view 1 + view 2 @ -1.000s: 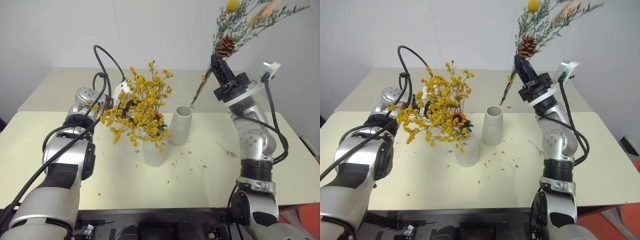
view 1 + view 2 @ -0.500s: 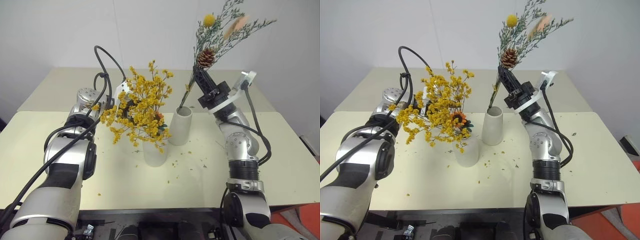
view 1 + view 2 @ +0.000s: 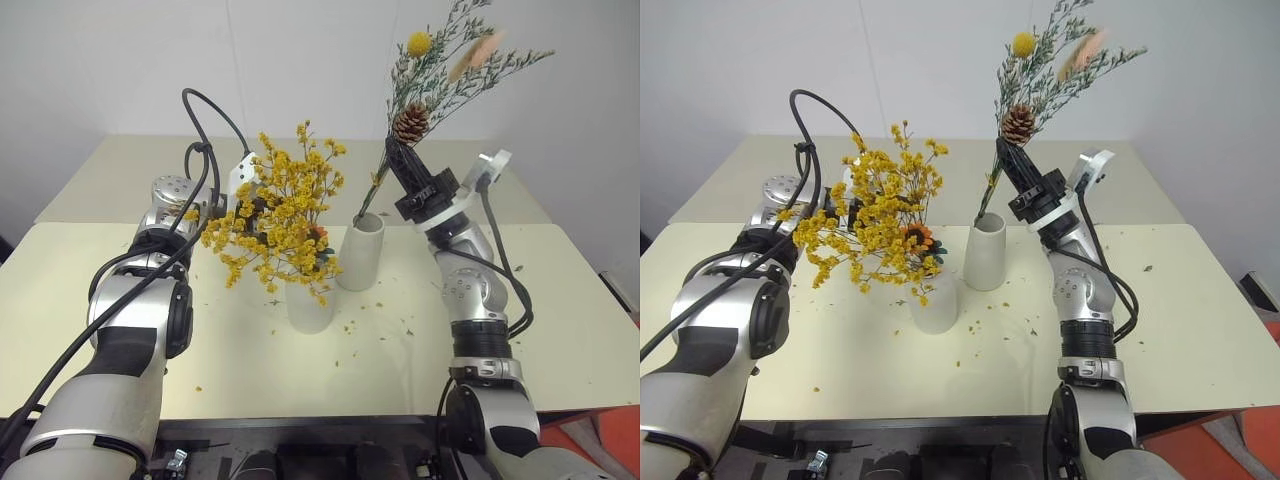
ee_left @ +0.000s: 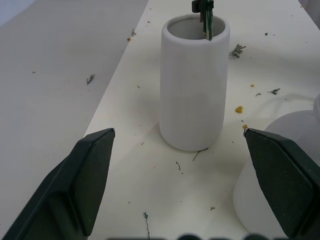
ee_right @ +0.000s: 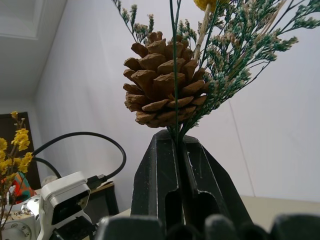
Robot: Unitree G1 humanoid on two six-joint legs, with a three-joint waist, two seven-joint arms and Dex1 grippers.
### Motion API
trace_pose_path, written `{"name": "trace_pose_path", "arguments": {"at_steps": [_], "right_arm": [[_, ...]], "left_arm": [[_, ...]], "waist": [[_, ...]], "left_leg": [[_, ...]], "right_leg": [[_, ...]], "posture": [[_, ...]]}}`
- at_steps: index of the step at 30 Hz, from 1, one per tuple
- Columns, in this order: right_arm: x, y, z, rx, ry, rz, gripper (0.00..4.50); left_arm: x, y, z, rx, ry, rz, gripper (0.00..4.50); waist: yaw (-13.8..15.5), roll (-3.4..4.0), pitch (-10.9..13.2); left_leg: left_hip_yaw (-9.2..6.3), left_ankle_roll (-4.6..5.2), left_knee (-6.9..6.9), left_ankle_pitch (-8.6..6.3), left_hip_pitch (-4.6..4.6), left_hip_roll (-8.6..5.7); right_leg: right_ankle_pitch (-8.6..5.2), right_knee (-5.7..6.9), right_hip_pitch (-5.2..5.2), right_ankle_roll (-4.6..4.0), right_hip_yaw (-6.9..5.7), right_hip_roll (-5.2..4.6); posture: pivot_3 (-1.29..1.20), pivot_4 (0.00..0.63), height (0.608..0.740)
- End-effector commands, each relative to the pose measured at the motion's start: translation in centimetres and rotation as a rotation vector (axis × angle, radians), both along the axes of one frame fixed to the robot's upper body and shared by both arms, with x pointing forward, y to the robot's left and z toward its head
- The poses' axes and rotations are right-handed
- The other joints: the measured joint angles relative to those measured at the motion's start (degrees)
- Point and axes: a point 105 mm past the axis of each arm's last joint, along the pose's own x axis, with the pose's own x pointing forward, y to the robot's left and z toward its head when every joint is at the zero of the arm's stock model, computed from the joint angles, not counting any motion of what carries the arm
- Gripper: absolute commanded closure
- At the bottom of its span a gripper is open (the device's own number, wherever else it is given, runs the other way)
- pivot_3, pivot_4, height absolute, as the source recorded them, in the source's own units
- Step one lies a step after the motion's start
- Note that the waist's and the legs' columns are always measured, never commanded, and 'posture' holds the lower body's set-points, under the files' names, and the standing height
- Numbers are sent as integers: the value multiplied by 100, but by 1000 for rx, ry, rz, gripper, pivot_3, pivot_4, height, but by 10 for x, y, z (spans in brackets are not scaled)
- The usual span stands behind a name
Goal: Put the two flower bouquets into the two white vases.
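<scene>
The right gripper (image 3: 408,163), its black fingers clamped on the stems of the grey-green sprig with a brown pinecone (image 3: 410,122), has swung inward and down from where it stood a second ago, high and off to the right of the vases. The sprig's thin stem tips now dip just inside the wide mouth of the tall, matte white cylinder vase (image 3: 360,252); the pinecone, a yellow ball bloom and feathery green tops rise well above the fingers. The bushy spray of tiny dried yellow flowers (image 3: 278,215) stands in the short, rounded white bottle vase (image 3: 309,307), just beside the cylinder, unchanged. The left gripper (image 3: 243,205) holds its place behind the yellow spray, jaws spread wide and empty, aimed at the cylinder. Both vases sit on the pale cream table (image 3: 560,330), which is flecked with flower crumbs.
</scene>
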Motion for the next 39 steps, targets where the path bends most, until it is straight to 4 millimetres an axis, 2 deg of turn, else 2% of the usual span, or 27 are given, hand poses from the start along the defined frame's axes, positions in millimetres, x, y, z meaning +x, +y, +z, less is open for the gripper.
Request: {"name": "trace_pose_path", "arguments": {"at_steps": [1, 8, 22, 31, 32, 34, 39], "right_arm": [[-5, -6, 17, 16, -71, -19, 4458], [-5, -7, 15, -1, -79, -40, 4458], [-4, -5, -26, -133, -83, -103, 4458], [-1, -1, -33, -205, -131, -191, 4458], [-2, -1, -32, -205, -139, -185, 3911], [-4, 1, -30, -211, -155, -184, 3368], [-6, 2, -32, -248, -161, -208, 1623]], "left_arm": [[0, -1, 17, -18, -56, -11, 0], [0, 1, 17, -15, -62, -7, 0], [-1, 0, 18, -24, -68, -19, 0], [0, 0, 17, -26, -77, -15, 0], [0, 0, 17, -27, -78, -15, 0], [0, 0, 17, -31, -78, -14, 0], [0, 0, 18, -36, -81, -12, 0]], "waist": [[0, 0, 0], [1, 0, 0], [-7, 0, 0], [-6, 0, 0], [-6, 0, 0], [-7, 0, 0], [-5, 0, 0]], "left_leg": [[0, 0, 0, 0, 0, 0], [0, 0, 0, 0, -1, 0], [0, 0, 0, 0, 2, -1], [0, -1, 1, 0, 5, -1], [0, -1, 0, 0, 5, -1], [0, -1, 1, 0, 4, -1], [0, -1, 0, 0, 5, -1]], "right_leg": [[0, 0, 0, 0, 0, 0], [0, 0, 0, 0, 0, 0], [0, -1, 0, 0, 1, 0], [0, -3, 0, 0, 1, 0], [0, -3, 0, 0, 1, 0], [0, -2, 0, 0, 1, 0], [0, -2, 0, 0, 1, 0]], "posture": [[0, 150, 740], [0, 150, 740], [0, 150, 740], [0, 150, 740], [0, 150, 740], [0, 150, 740], [0, 150, 740]]}}
